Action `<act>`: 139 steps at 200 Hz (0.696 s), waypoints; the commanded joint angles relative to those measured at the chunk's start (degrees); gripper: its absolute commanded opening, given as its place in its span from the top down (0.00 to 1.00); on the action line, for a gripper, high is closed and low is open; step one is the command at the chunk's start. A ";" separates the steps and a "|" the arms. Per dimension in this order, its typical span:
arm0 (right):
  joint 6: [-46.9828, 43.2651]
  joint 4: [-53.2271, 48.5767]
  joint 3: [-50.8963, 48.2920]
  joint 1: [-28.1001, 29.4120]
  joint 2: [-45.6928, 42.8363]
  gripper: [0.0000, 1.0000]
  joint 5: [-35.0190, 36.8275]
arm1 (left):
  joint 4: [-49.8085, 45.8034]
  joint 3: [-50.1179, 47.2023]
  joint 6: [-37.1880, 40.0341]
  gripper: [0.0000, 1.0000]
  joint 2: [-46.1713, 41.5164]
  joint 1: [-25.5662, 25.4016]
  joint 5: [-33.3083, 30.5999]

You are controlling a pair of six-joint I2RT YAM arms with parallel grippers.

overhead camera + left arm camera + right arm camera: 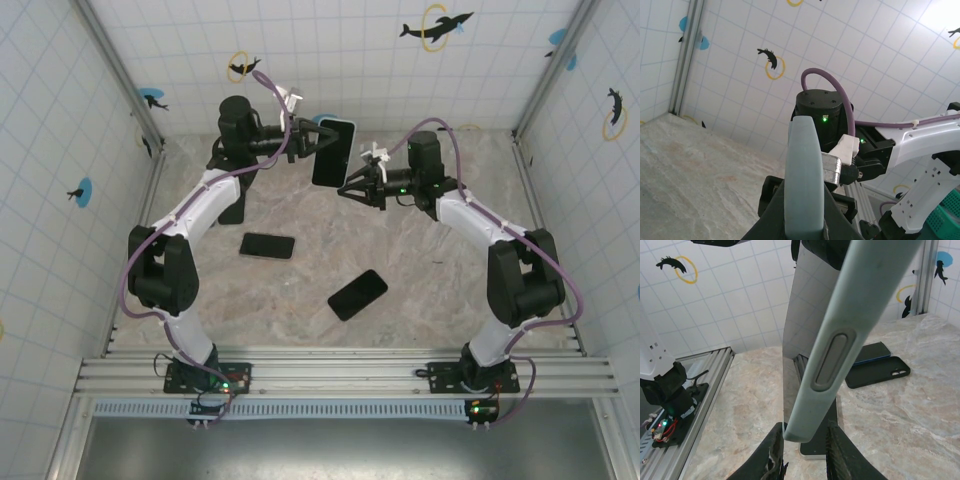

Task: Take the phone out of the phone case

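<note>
- Table (420,300): mottled beige stone-look top.
- Dark flat slab (267,245), phone-shaped, lying flat at 9 o'clock of table centre. Second dark slab (357,294) at 4 o'clock from first, skewed, well apart.
- Right wrist view: black case (880,372) with camera cut-out lying flat; blue-edged slab (872,352) just beside it at 11 o'clock.
- Walls: white grid tiles. Dolphin-and-hoop sticker (436,27) on back wall at 1 o'clock, another (243,68) at 11 o'clock.
- Aluminium rail (340,372) along 6 o'clock edge.
- Green basket (947,215) at 4 o'clock corner of left wrist view.
</note>
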 commanded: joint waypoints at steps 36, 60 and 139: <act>1.64 3.41 2.37 0.32 0.90 0.73 -1.29 | 4.17 0.39 -1.47 1.00 -2.10 0.19 2.40; 2.72 4.75 2.12 0.36 0.91 0.73 -1.55 | 4.18 0.21 -1.58 1.00 -2.31 0.19 2.51; 3.14 4.54 2.35 0.45 1.49 0.76 -2.31 | 4.26 -0.23 -1.99 1.00 -2.58 0.09 2.49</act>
